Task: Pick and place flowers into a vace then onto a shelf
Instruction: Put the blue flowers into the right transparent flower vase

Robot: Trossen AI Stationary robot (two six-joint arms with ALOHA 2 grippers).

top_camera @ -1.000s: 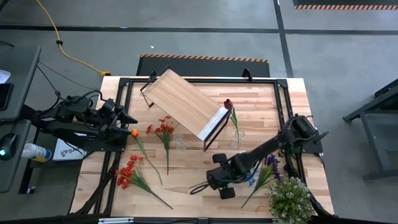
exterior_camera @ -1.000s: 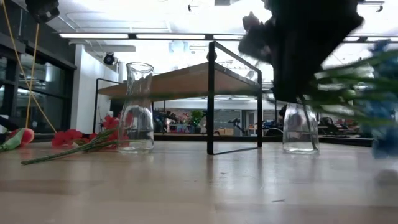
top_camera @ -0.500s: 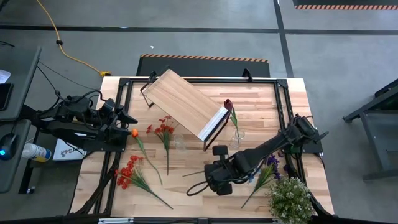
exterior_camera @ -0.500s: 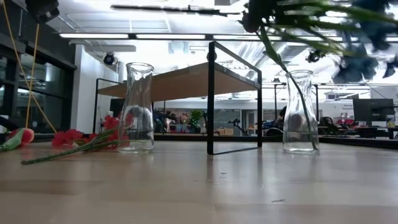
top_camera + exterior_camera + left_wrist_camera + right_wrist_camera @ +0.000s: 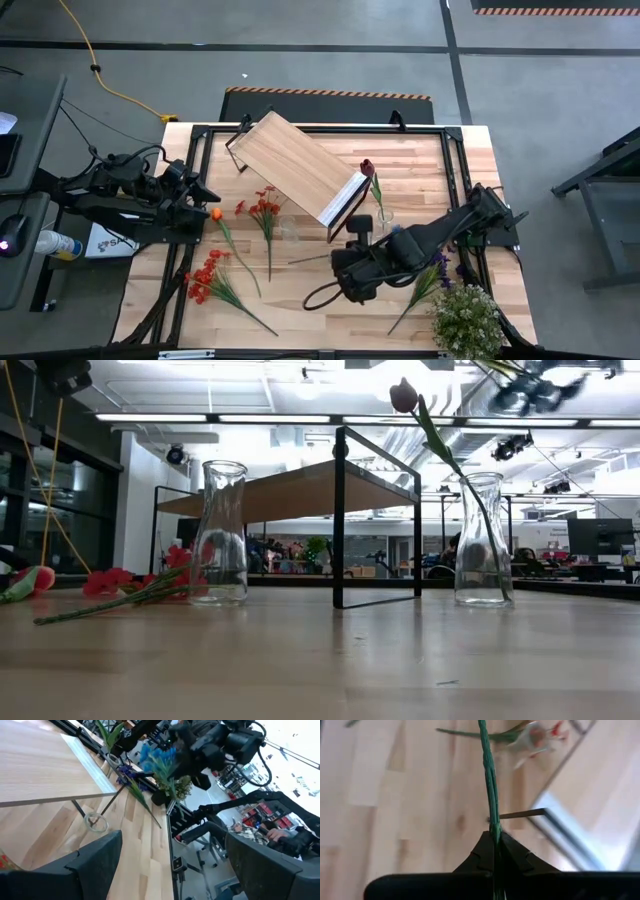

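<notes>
Right gripper, stem, shifted shelfward.

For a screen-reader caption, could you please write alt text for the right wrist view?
The right hand is shut on a green flower stem above the wooden table. Beyond lie a glass vase and the shelf.

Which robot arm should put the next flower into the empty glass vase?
Probably the right. The right gripper is already shut on a blue flower's stem and sits near the empty vase. The left gripper waits at the table's left edge, open, holding nothing.
</notes>
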